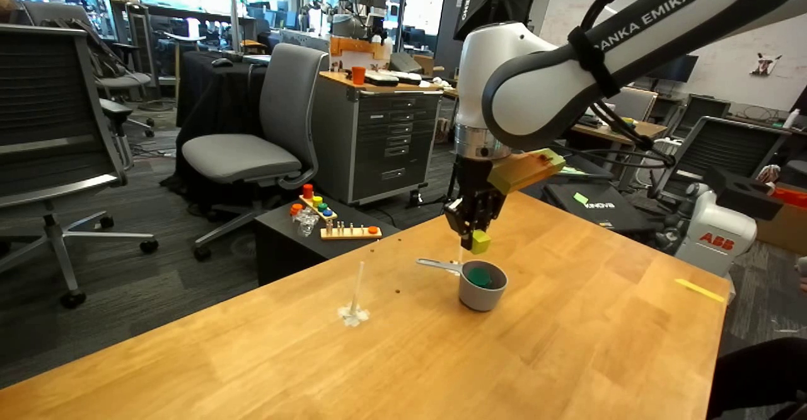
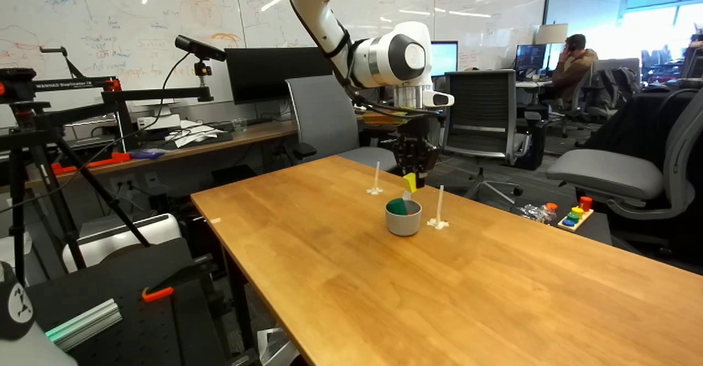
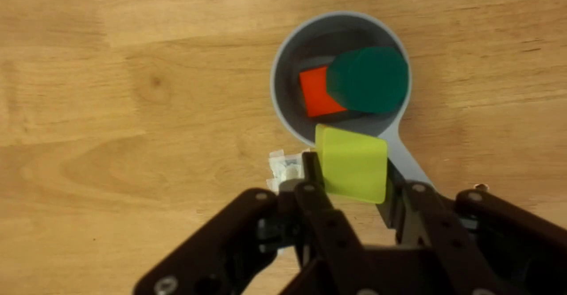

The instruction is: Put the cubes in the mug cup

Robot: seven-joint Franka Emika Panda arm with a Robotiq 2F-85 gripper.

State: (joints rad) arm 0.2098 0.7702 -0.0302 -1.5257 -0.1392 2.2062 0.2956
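Yellow cube is pinched in the gripper, above the grey mug but off-centre toward its handle. Red cube and green block are already inside. I'd shift yellow inward over the mug first — favour the red side, green looks higher — then lower a touch and release gently. Keep the gripper off the white peg beside the mug.

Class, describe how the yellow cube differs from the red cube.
The claw grips the yellow cube; the red cube sits inside the long-handled grey cup. In the wrist view, the green block partly hides the red cube, while the yellow cube's near face is uncovered. Both look solid-coloured.
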